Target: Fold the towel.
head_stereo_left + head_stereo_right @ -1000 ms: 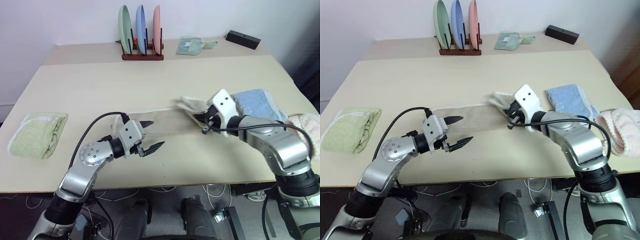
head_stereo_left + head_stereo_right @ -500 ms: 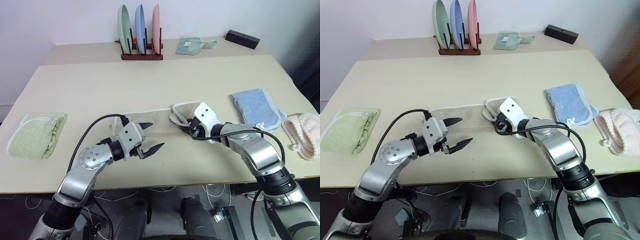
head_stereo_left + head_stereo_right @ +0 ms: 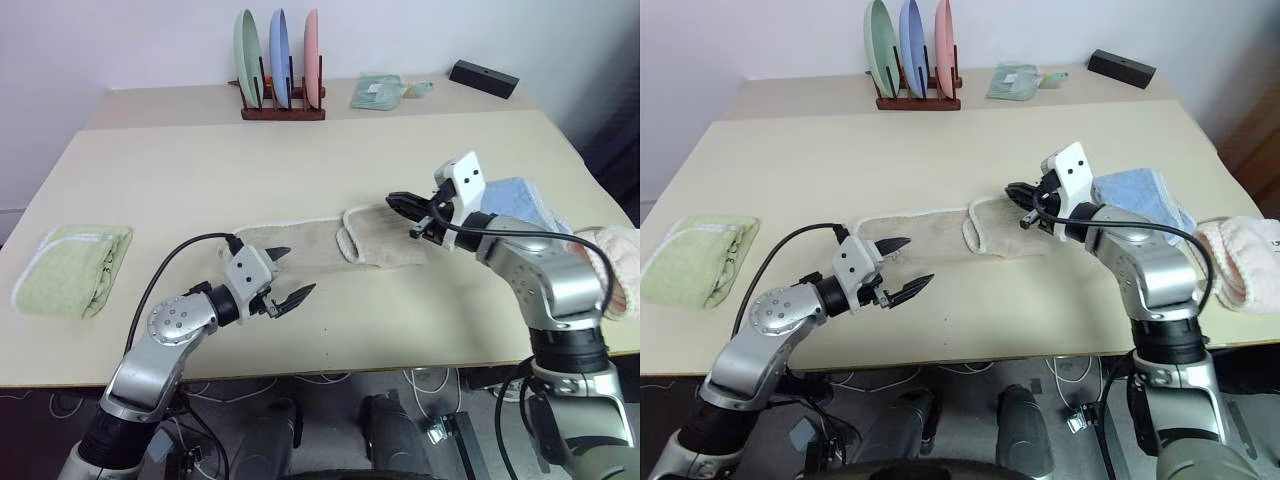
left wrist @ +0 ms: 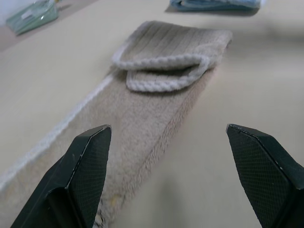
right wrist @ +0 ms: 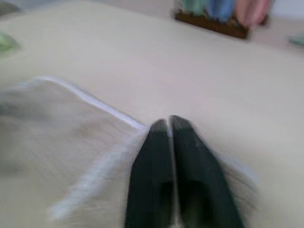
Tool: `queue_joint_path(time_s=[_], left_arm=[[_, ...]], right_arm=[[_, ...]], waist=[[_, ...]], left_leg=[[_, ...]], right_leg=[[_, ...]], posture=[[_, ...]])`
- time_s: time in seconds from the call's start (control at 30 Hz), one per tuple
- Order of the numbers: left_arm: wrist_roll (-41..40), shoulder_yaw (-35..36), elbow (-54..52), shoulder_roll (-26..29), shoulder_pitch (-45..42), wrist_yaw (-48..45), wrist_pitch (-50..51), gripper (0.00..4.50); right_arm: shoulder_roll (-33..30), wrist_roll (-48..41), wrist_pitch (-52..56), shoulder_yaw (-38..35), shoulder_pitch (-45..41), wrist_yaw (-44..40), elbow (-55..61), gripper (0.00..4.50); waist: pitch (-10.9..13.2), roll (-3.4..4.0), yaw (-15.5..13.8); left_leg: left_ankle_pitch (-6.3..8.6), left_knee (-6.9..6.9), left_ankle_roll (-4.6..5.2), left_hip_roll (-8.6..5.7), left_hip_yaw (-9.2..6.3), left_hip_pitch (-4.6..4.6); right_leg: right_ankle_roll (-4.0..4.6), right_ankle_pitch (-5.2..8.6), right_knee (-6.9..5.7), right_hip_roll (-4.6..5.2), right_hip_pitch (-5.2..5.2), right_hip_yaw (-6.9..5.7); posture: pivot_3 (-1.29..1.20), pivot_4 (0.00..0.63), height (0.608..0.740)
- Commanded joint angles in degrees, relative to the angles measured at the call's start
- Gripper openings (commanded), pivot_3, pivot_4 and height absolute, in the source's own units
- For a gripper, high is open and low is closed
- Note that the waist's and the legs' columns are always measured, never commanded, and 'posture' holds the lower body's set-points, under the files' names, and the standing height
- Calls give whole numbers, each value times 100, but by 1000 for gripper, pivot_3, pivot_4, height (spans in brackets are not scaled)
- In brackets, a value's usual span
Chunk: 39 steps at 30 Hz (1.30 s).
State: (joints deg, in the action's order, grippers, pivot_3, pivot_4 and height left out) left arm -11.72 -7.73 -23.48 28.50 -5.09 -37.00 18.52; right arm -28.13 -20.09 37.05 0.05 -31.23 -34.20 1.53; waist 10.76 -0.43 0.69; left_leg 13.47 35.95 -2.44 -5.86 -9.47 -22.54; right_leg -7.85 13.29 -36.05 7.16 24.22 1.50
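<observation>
- Left eye view: the towel (image 3: 322, 244) is seen lying flat on the counter (image 3: 300, 160) as a long beige strip, its right end folded back over itself so that the white corded edge forms a curl. The left pincer (image 3: 283, 277) is held just above the counter near the towel's left end, its two black fingers spread wide and nothing gripped. The right pincer (image 3: 403, 204) is raised above the towel's folded right end, its fingers pressed together and empty.
- Right eye view: the same layout is shown. A light green folded towel (image 3: 695, 260) is seen well apart to the outer side of the left pincer, and a light blue folded towel (image 3: 1145, 197) lies just behind the right pincer's arm, with a pink cloth (image 3: 1245, 255) beyond it at the counter's edge. A plate rack (image 3: 916, 62) with three upright plates is placed far ahead of both pincers.
- Left wrist view: the towel is seen stretching away between the widely parted fingers (image 4: 78, 185), the doubled-over end lying ahead of them and clear of them.
- Right wrist view: the two fingers (image 5: 154, 175) are shown closed against each other with nothing between them, above the towel's white-edged border; whether the tips touch the fabric cannot be told.
</observation>
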Motion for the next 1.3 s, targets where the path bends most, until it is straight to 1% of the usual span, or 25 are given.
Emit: queue_joint_path(time_s=[0.03, 0.1, 0.2, 0.27, 0.37, 0.47, 0.57, 0.6, 0.67, 0.73, 0.8, 0.83, 0.87, 0.9, 0.97, 1.03, 1.13, 1.3], left_arm=[[9, 45, -175, -68, 32, 115, -5, 3970], [12, 88, -223, -80, 75, 182, 47, 3970], [-2, 143, -288, -91, 140, 300, 140, 3970], [-2, 135, -355, -89, 212, 361, 184, 3970], [1, 144, -538, -42, 395, 430, 270, 3970], [-92, 307, -797, -25, 663, 551, 456, 3970], [-505, 644, -1156, -154, 998, 730, 956, 3970], [-700, 793, -1300, -260, 1107, 848, 1160, 3970], [-1123, 1087, -1506, -545, 1238, 1141, 1630, 4492], [-1671, 1422, -1718, -924, 1421, 1520, 2174, 4500], [-2187, 1793, -1844, -1425, 1493, 2154, 2848, 4500], [-2344, 1917, -1880, -1588, 1482, 2388, 3089, 4500], [-2816, 2215, -1843, -1982, 1447, 2849, 3383, 4500], [-3153, 2430, -1820, -2246, 1406, 3161, 3588, 4500], [-3821, 2885, -1662, -2722, 1228, 3869, 3909, 4500], [-4325, 3281, -1390, -3073, 951, 4582, 3986, 4500], [-4738, 3489, -1040, -3202, 572, 5213, 4064, 4500], [-5213, 3718, -301, -3322, -119, 6025, 3678, 4500]], right_arm=[[262, 324, -336, 333, -141, 34, -500, 36], [353, 457, -388, 523, -28, -26, -716, 36], [311, 716, -560, 922, 245, -243, -739, 36], [302, 888, -692, 1028, 332, -238, -765, 36], [381, 805, -733, 766, 228, -160, -700, 36], [308, 645, -906, 474, 50, -261, -481, 36], [-26, 729, -1327, 389, -127, -611, -254, 769], [-219, 860, -1616, 483, -150, -833, -141, 1300], [-473, 981, -1983, 614, -159, -1147, 3, 2223], [-673, 930, -2124, 697, -174, -1497, 266, 3167], [-792, 906, -2207, 801, -142, -1792, 532, 4146], [-809, 907, -2230, 822, -122, -1863, 597, 4453], [-817, 926, -2281, 876, -96, -1937, 703, 4453], [-815, 943, -2313, 904, -79, -1979, 765, 4453], [-780, 966, -2399, 949, -41, -2031, 858, 4453], [-696, 961, -2456, 1003, 26, -2026, 932, 4453], [-631, 1046, -2588, 1158, 193, -2044, 1041, 4453], [-592, 1141, -2606, 1290, 250, -2012, 1108, 4453]], waist=[[0, 0, 4], [0, 0, 8], [0, 1, 1], [-2, 0, 6], [-2, -1, 11], [-2, 0, 10], [1, 2, 9], [2, 3, 7], [1, 1, 2], [1, -2, 3], [1, -3, 7], [1, -3, 5], [1, -4, 2], [1, -4, -3], [6, -14, -13], [6, -16, -37], [3, -24, -65], [2, -23, -141]], left_leg=[[0, 0, 0, 0, 0, 0], [0, -1, 0, 0, -1, 0], [0, -2, 0, 0, -2, 0], [0, -1, -1, -2, -2, 0], [0, -1, -1, 0, -2, 3], [0, -1, -1, 1, -2, 3], [0, -2, -1, 2, -2, 2], [1, -2, -1, 2, -1, 2], [1, -1, -1, 5, -1, 0], [1, 0, -1, 15, -3, 1], [2, 0, -1, 17, -1, 1], [2, 1, -1, 18, -1, 2], [2, 2, -1, 20, -2, 2], [2, 4, -1, 22, -3, 2], [2, 9, -2, 23, -1, 1], [2, 11, -4, 24, -3, 1], [3, 15, -6, 24, -3, 1], [3, 17, -10, 24, 2, 4]], right_leg=[[0, 0, 0, 0, 1, 0], [0, 0, -1, 0, 2, 0], [0, 0, -1, 0, 2, 0], [0, 0, -1, 0, 1, 0], [0, 0, -3, -1, -1, 0], [1, 0, -1, -2, 0, 1], [1, 0, -2, -2, 1, 1], [0, 0, -2, -2, 1, 1], [-1, 1, 1, -1, 0, 1], [-2, 2, 1, -2, -3, -1], [-3, 2, 2, -2, -5, -1], [-2, 2, 1, -2, -5, -1], [-2, 2, 1, -4, -5, -1], [-2, 2, -1, -6, -5, -2], [-1, 1, 2, -7, -7, -1], [-1, 1, 1, -7, -8, -2], [0, 1, 2, -9, -12, -4], [5, -2, 4, -10, -14, -3]], posture=[[0, 150, 738], [0, 150, 738], [0, 150, 738], [0, 150, 738], [0, 150, 738], [0, 150, 738], [0, 150, 738], [0, 150, 738], [0, 150, 738], [0, 150, 738], [0, 150, 738], [0, 150, 738], [0, 150, 738], [0, 150, 738], [0, 150, 738], [0, 150, 738], [0, 150, 738], [0, 150, 738]])
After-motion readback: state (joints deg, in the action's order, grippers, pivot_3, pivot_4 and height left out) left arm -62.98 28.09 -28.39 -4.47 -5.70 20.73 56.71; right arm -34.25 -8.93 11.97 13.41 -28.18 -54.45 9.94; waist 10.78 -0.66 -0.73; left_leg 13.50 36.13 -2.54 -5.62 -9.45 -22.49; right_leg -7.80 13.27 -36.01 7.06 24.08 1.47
